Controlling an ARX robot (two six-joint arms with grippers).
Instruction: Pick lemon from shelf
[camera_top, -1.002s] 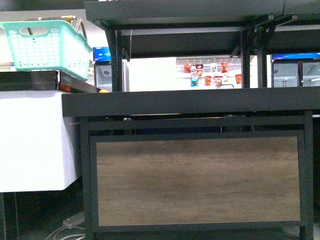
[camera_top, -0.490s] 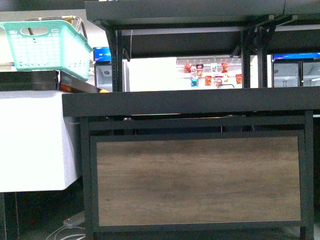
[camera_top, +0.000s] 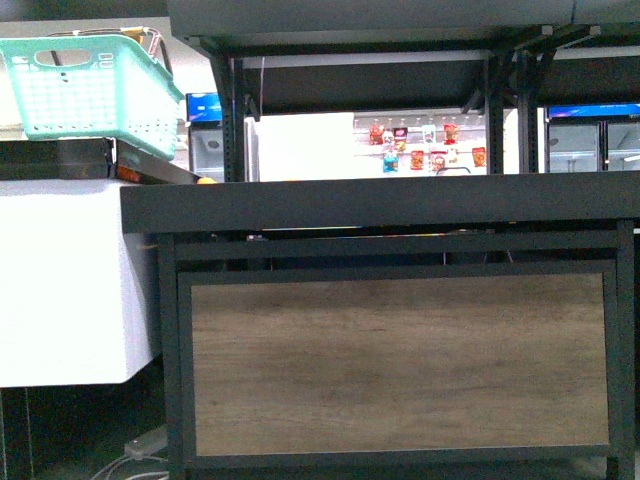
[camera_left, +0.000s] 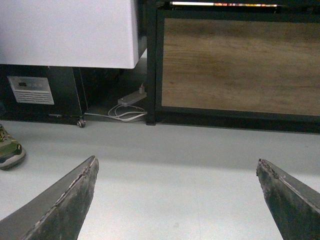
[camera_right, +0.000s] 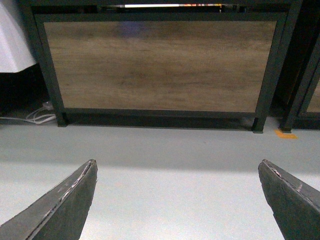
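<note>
The black metal shelf fills the front view, with a thick front edge and a brown wood-grain base panel. Its decks are seen edge-on, so what lies on them is hidden. No lemon shows in any view. A small orange bit peeks above the deck edge at the left. Neither arm shows in the front view. My left gripper is open and empty above the grey floor, facing the panel. My right gripper is open and empty above the floor, facing the panel.
A teal plastic basket sits on a white counter left of the shelf. A power strip and cables lie on the floor by the shelf's leg. A shoe is at the left edge. An orange floor mark lies at the right.
The front view has barely shifted: the shelf and basket sit at about the same place in the picture as a second ago.
</note>
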